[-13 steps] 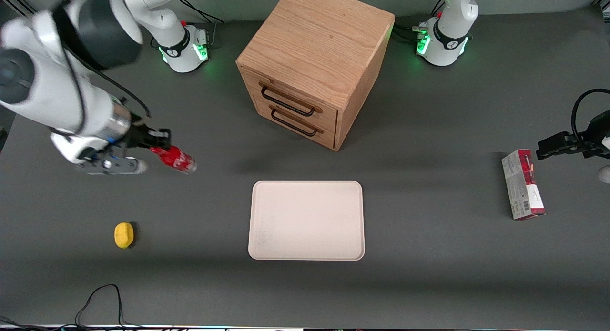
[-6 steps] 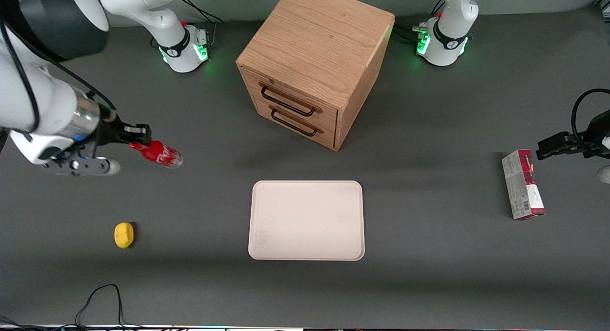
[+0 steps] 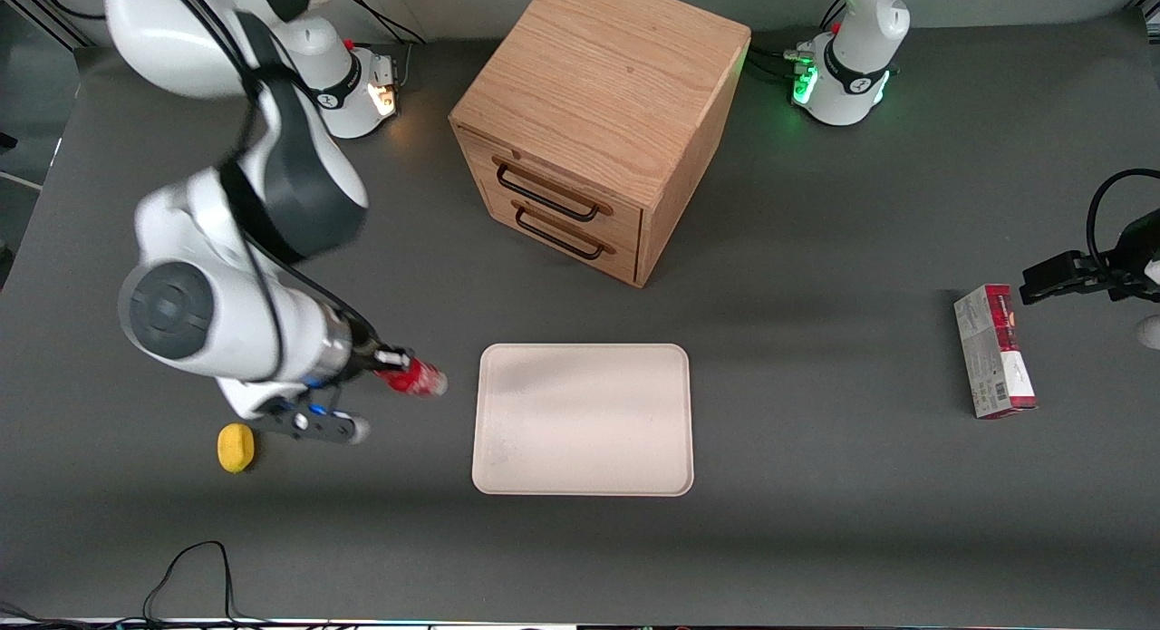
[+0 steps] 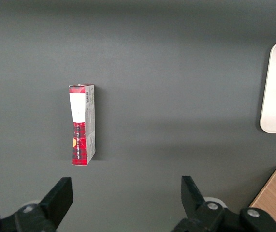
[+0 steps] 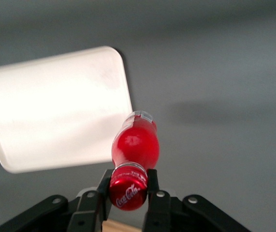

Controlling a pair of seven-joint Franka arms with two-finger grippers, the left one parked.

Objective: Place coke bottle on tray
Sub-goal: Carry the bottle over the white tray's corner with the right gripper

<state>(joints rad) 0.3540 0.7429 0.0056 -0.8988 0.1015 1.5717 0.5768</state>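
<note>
My right gripper [image 3: 391,367] is shut on the red cap of the small coke bottle [image 3: 417,378]. It holds the bottle above the table, beside the tray's edge on the working arm's side, with the clear base pointing toward the tray. In the right wrist view the two fingers [image 5: 152,181] clamp the cap of the coke bottle [image 5: 135,147], and the gripper [image 5: 128,186] looks down on the cream-white tray [image 5: 55,111]. The tray [image 3: 583,419] lies flat on the table in front of the drawer cabinet.
A wooden cabinet [image 3: 598,122] with two drawers stands farther from the front camera than the tray. A yellow lemon-like object [image 3: 236,447] lies near the working arm. A red-and-grey carton [image 3: 994,351] lies toward the parked arm's end; it also shows in the left wrist view [image 4: 82,124].
The right arm has swung the held bottle nearer to the front camera and toward the tray, from well off to its side to just beside its edge.
</note>
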